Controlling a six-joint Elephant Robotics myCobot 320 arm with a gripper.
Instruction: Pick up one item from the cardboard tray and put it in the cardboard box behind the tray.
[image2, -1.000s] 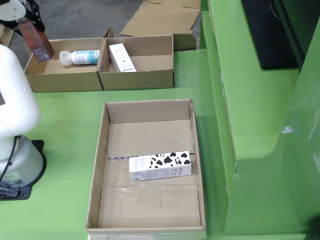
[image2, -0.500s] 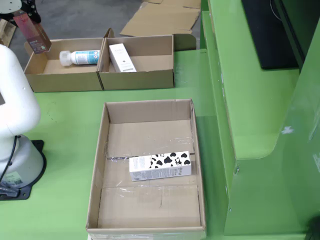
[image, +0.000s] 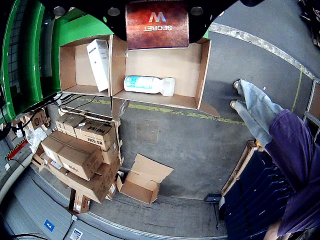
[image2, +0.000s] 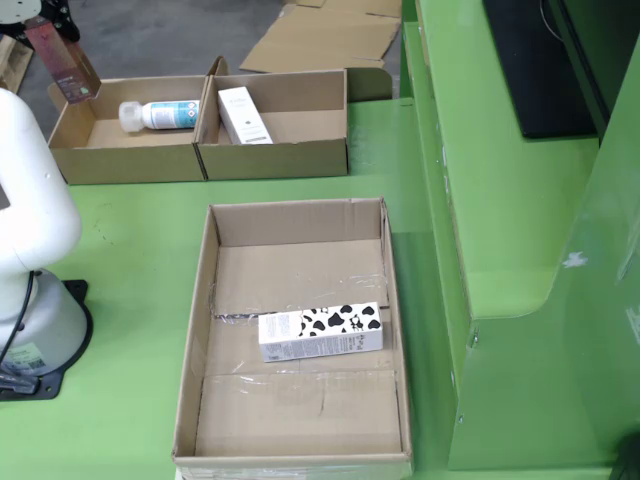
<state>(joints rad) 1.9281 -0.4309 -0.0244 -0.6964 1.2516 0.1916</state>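
My gripper (image2: 25, 12) is at the top left of the still view, holding a brown-red box (image2: 62, 60) tilted above the left rear cardboard box (image2: 120, 162). In the gripper view the same box, marked SECRET (image: 157, 24), hangs under the black gripper body (image: 90, 10), above the compartment (image: 202, 70) with a white bottle (image: 149, 85); the fingers are hidden. The bottle (image2: 160, 114) lies in that left box. A white carton (image2: 244, 115) lies in the right rear box (image2: 285, 160). The front tray (image2: 200, 300) holds a white cow-patterned carton (image2: 320, 332).
My white arm base (image2: 30, 250) stands left of the tray. A raised green ledge (image2: 500, 200) and a dark screen (image2: 540, 60) are on the right. Below the table edge are stacked cartons (image: 80, 155), a person (image: 285, 135) and blue crates (image: 255, 200).
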